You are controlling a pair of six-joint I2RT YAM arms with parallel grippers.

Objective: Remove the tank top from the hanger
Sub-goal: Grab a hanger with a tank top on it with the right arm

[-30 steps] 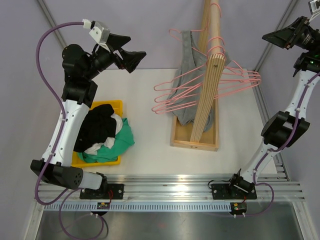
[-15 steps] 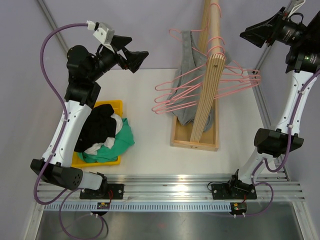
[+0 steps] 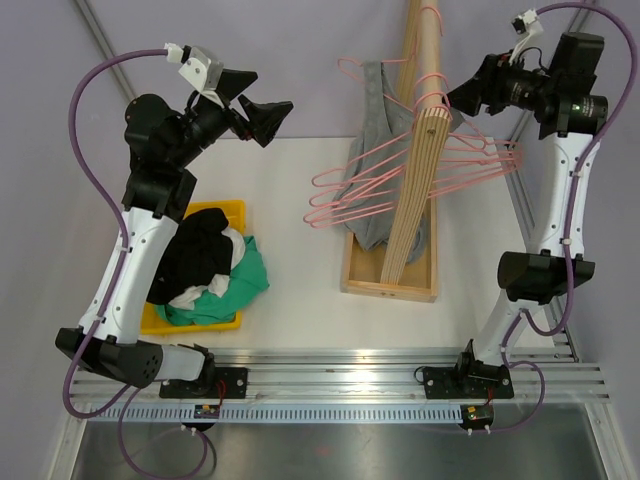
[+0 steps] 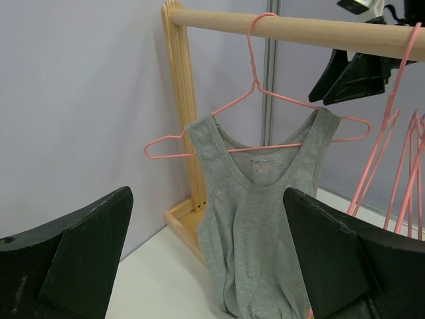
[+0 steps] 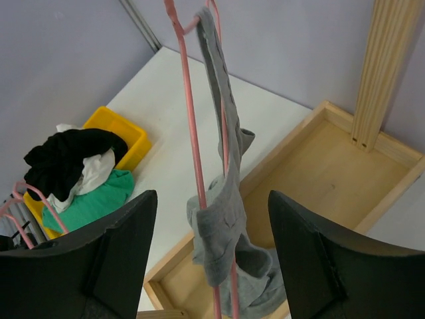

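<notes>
Tank top (image 4: 255, 219): grey ribbed knit on a pink wire hanger (image 4: 252, 60). The hanger is hooked over the wooden rail (image 4: 299, 26), upper centre of the top view. Both straps sit on the hanger's shoulders. In the right wrist view the hem sags toward the rack's base tray (image 5: 332, 173); you can't tell whether it touches.

Handling, as a judgement: light, limp and stretchy, not fragile. It will drape and cling rather than slide. The wire hanger looks springy and free to swing on the rail, so a straight pull may drag it along. Pinch one strap near the shoulder and peel it off the wire end, then do the other. Avoid the loose body fabric.

Left jaws: spread wide and empty, framing the tank top from the left and well apart from it. Right jaws: also parted and empty, up near the rail at upper right of the top view.

Surroundings: white tabletop (image 3: 290, 290), matte. A yellow bin (image 3: 225, 212) heaped with clothes (image 3: 205, 265) is at lower left. Spare pink hangers (image 3: 470, 160) crowd the rail beside your right arm and could snag. Plain lilac wall (image 4: 80, 100) close behind.
</notes>
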